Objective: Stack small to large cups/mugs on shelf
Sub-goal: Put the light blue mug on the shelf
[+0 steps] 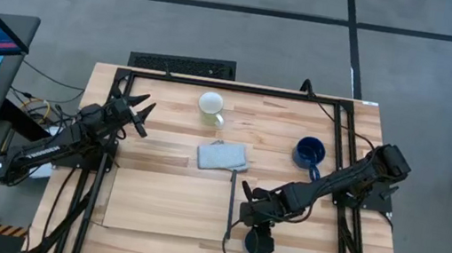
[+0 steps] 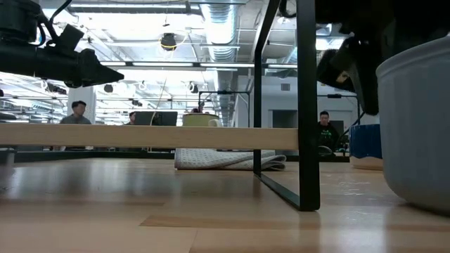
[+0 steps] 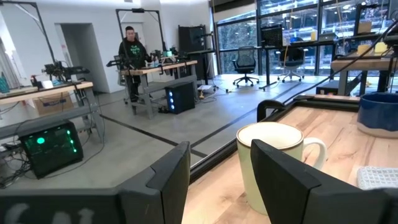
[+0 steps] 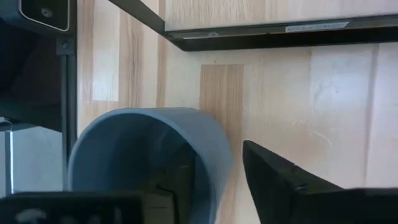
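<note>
The small grey-blue mug [image 1: 260,241] stands upright on the tabletop near the front edge, right of the pale plywood shelf [image 1: 165,203]; it shows large in the low view [image 2: 416,119]. My right gripper [image 1: 255,221] is open over the mug's rim, one finger inside the mug and one outside [image 4: 211,168]. The navy mug [image 1: 308,151] and the cream mug [image 1: 211,105] stand upright on the tabletop farther back. My left gripper [image 1: 140,114] is open and empty at the table's left, pointing toward the cream mug [image 3: 273,162]. My right gripper comes at the grey-blue mug from above, straddling its side wall [image 4: 214,149]. The outer finger [image 4: 273,177] stands clear of the wall. The inner finger is in shadow inside the mug, and I cannot tell whether it touches. The mug stands on the tabletop.
A grey folded cloth [image 1: 223,156] lies mid-table between the mugs and the shelf. A black frame [image 1: 343,126] runs round the table, with a post [image 2: 307,105] beside the shelf's edge [image 2: 148,138]. People stand in the room beyond.
</note>
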Motion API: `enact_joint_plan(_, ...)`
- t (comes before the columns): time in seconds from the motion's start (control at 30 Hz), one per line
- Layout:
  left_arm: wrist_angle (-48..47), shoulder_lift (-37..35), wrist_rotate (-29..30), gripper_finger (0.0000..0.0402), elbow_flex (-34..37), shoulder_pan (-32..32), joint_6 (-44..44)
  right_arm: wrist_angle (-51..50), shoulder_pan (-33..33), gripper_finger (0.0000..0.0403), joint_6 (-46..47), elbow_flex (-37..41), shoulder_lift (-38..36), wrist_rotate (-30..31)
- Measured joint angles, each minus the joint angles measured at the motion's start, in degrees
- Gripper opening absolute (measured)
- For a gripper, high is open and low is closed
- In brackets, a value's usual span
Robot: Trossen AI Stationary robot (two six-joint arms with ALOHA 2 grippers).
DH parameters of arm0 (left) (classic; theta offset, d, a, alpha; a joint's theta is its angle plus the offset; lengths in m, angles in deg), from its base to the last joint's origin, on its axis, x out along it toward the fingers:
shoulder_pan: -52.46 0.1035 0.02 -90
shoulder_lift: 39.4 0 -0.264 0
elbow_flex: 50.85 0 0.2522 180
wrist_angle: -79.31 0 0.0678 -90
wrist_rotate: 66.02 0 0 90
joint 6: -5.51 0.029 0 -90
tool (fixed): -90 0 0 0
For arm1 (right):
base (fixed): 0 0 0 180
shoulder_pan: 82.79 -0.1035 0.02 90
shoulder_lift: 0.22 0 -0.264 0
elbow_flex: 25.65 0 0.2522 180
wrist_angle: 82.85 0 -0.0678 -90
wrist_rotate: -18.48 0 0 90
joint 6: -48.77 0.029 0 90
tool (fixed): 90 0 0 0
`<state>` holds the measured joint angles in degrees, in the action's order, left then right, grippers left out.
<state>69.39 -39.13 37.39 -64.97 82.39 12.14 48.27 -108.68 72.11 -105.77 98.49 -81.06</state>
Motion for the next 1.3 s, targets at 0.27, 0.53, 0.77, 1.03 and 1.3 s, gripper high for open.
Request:
enact_joint_plan(0.27,0.0,0.0,0.0,0.0163,0.0,0.0,-1.7,4.2,0.1,0.0084,0.1,2.9,0.1,-3.5)
enact_joint_plan(0.53,0.0,0.0,0.0,0.0163,0.0,0.0,-1.8,4.3,0.6,0.0015,-0.8,2.9,0.1,-3.5)
enact_joint_plan(0.77,0.0,0.0,0.0,0.0163,0.0,0.0,-1.8,3.4,1.8,0.0011,1.0,2.2,0.0,-3.5)
enact_joint_plan(1.03,0.0,0.0,0.0,0.0163,0.0,0.0,-1.7,-12.8,3.5,0.0011,0.4,-6.7,-0.1,-1.1)
enact_joint_plan(1.3,0.0,0.0,0.0,0.0163,0.0,0.0,-1.7,-31.2,6.1,0.0011,-1.3,-19.5,-0.2,4.0)
